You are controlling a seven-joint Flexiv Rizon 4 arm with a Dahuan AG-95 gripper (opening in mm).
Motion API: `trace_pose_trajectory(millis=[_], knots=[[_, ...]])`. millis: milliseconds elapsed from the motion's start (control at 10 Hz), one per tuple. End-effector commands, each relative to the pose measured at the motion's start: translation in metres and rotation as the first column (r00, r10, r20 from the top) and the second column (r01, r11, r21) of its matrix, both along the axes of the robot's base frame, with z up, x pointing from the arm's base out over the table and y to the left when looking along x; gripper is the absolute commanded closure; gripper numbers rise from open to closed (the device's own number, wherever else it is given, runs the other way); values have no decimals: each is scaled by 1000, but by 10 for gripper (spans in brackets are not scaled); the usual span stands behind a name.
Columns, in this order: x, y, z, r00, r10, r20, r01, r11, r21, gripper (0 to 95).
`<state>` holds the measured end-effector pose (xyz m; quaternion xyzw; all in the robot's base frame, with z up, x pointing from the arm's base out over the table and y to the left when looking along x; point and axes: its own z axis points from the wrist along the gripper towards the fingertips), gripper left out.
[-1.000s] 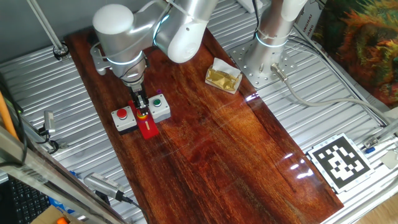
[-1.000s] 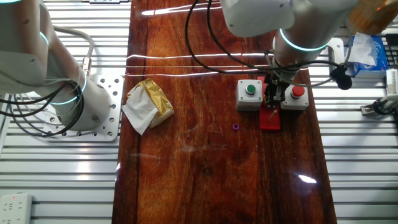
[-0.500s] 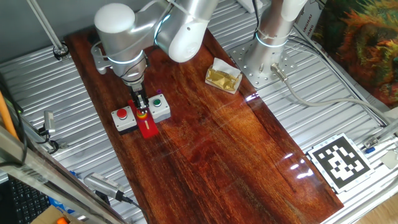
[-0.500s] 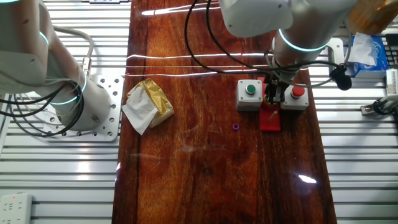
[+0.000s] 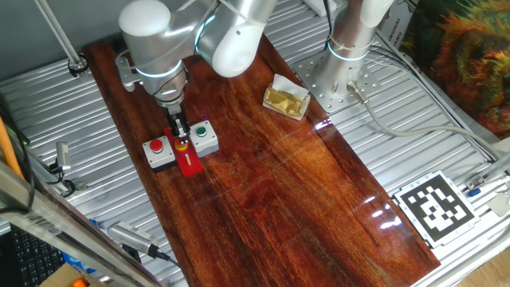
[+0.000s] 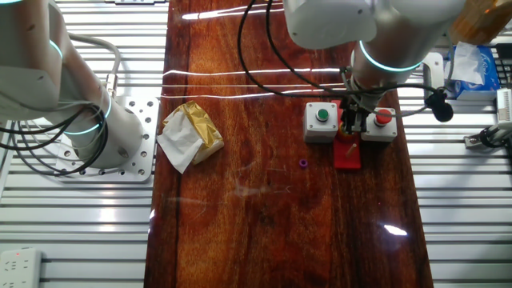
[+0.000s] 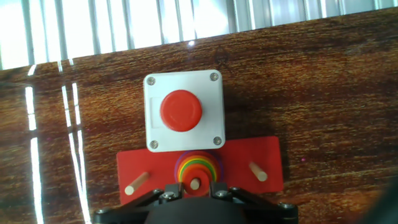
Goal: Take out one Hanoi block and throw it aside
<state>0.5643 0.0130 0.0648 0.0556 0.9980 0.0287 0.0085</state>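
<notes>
The red Hanoi base (image 7: pixel 267 158) has three wooden pegs; a stack of coloured rings (image 7: pixel 198 168) sits on the middle peg, red ring on top. The base also shows in one fixed view (image 5: pixel 190 163) and in the other fixed view (image 6: pixel 347 154). My gripper (image 7: pixel 196 194) points straight down over the stack, its two fingers pressed against either side of the top red ring. It shows above the base in both fixed views (image 5: pixel 181 138) (image 6: pixel 350 126), between the two button boxes.
A red-button box (image 7: pixel 183 112) (image 5: pixel 158 151) and a green-button box (image 5: pixel 204 137) (image 6: pixel 322 120) flank the base. A crumpled gold and white wrapper (image 5: pixel 287 98) lies farther off. A small purple bit (image 6: pixel 303 163) lies on the wood. A second arm's mount (image 5: pixel 339 76) stands beside the board.
The arm's wrist has shifted slightly above the stack; the gripper stays at the rings between the two button boxes. Nothing else has moved.
</notes>
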Motion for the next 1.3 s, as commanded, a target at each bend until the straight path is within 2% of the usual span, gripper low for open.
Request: trace_pose_trajectory(millis=[100,400,700,800,900,1100,1200,1300], knots=[[-1,0,7,1000,1,-6,-1,1000,3,760],[-2,1,24,1000,3,-11,-3,1000,5,760],[-6,4,52,1000,11,-20,-11,1000,5,760],[-7,4,58,1000,20,-19,-20,1000,-5,760],[-14,-1,68,998,57,-15,-57,998,-13,760],[-29,-20,75,996,85,-13,-85,996,-15,760],[-46,-43,79,995,98,-7,-98,995,-7,760],[-55,-58,83,994,107,-7,-107,994,-7,760]])
